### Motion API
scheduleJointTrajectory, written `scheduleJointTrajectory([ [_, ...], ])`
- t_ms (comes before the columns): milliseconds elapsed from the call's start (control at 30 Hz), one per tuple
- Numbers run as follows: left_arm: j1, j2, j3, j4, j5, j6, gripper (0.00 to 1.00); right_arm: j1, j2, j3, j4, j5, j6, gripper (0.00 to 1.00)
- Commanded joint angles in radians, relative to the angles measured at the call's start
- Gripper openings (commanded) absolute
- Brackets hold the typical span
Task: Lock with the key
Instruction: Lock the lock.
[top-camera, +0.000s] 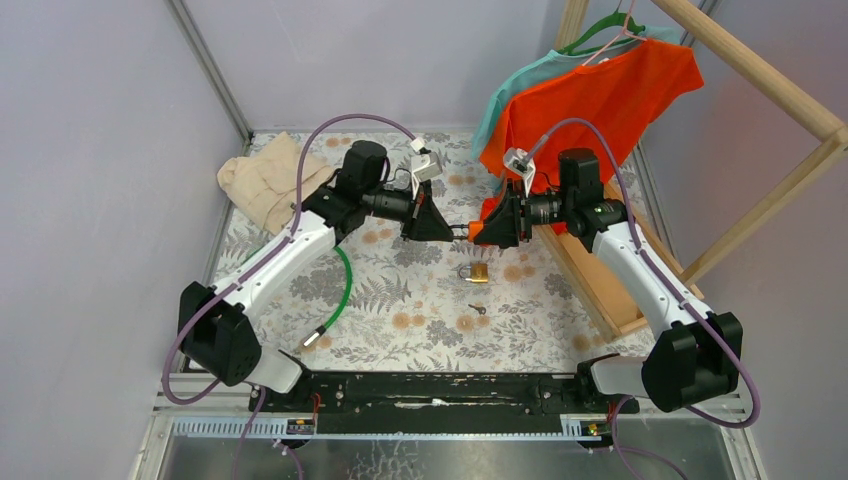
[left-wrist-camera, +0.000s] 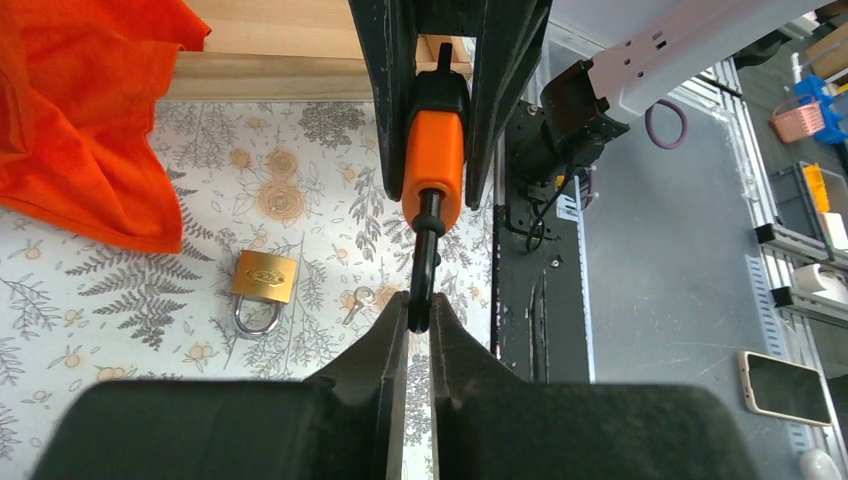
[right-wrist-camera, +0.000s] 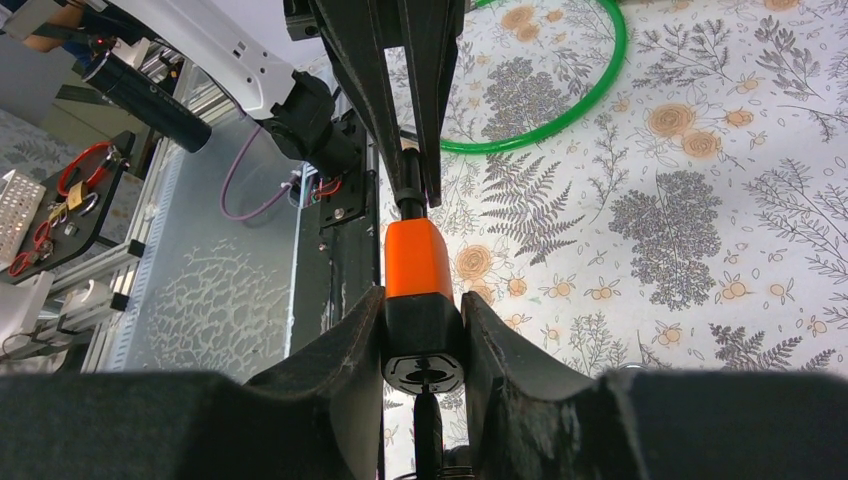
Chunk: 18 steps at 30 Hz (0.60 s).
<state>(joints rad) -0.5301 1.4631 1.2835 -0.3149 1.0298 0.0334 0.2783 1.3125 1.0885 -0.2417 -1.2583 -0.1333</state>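
An orange and black lock (top-camera: 474, 231) hangs in the air between both grippers above the floral table. My right gripper (right-wrist-camera: 423, 345) is shut on its black and orange body (right-wrist-camera: 418, 262). A dark key (right-wrist-camera: 428, 425) sticks out of the lock's round end face, toward the right wrist camera. My left gripper (left-wrist-camera: 420, 318) is shut on the thin black shackle (left-wrist-camera: 424, 260) that comes out of the orange end (left-wrist-camera: 435, 160). A brass padlock (left-wrist-camera: 264, 280) with a small silver key (left-wrist-camera: 357, 301) beside it lies on the table below; both also show in the top view, padlock (top-camera: 477, 271) and key (top-camera: 478, 308).
A green cable (top-camera: 340, 290) curves across the left of the table. A beige cloth (top-camera: 265, 180) lies at the far left. An orange shirt (top-camera: 600, 100) hangs on a wooden rack (top-camera: 600, 280) at the right, close to the right arm.
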Motion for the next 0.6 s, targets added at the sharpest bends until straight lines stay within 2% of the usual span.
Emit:
scheduleJointTrajectory([
  [0,-0.011,-0.002,-0.040,0.176,0.035,-0.143,0.00,0.001,-0.031,0.008,0.063,-0.032,0.006,0.00],
  [233,-0.022,0.003,-0.055,0.209,0.043,-0.189,0.00,0.001,-0.036,-0.002,0.037,-0.007,-0.037,0.00],
  [567,-0.064,0.031,-0.044,0.246,0.019,-0.247,0.00,0.013,-0.024,-0.002,0.072,-0.018,-0.006,0.00],
])
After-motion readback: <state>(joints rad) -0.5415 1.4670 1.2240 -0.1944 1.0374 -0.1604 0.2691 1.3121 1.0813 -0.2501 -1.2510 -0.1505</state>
